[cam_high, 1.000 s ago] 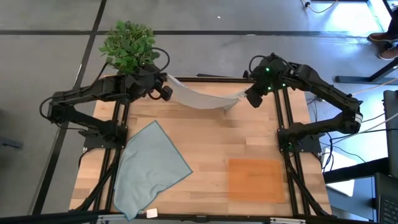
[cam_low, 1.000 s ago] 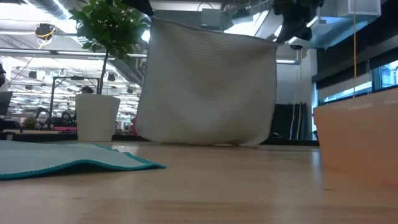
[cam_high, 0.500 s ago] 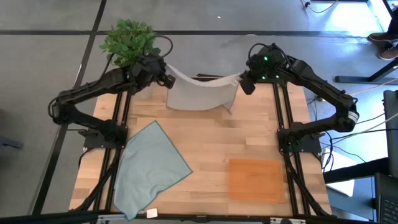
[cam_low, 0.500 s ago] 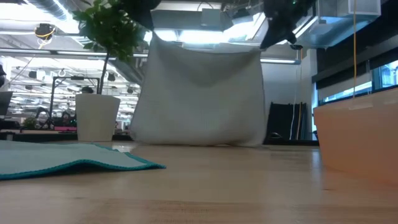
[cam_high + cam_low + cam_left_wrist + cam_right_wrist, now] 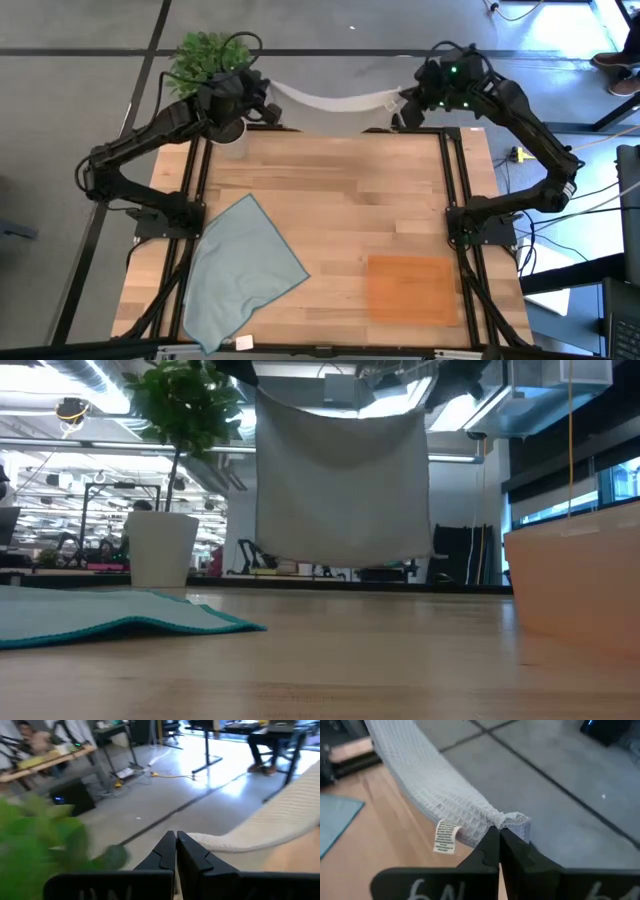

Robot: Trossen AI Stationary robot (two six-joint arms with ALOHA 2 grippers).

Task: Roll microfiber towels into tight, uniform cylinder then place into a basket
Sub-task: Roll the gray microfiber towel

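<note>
The grey-beige towel [image 5: 325, 98] hung stretched between the two arms at the top centre of the high view, past the far edge of the surface [image 5: 330, 190]; in the low view it hung as a flat sheet [image 5: 343, 485] with its lower edge clear of the wood. The left gripper [image 5: 262, 92], at the upper left beside the potted plant [image 5: 205, 55], had its jaws closed on one top corner. The right gripper [image 5: 405, 100], at the upper right, had its jaws pinched shut on the other corner, where the right wrist view showed bunched cloth and a small white label [image 5: 445, 837]. The blue-grey towel [image 5: 240, 270] lay flat at the lower left of the surface. The orange-brown basket [image 5: 412, 288] sat at the lower right, well apart from both towels.
</note>
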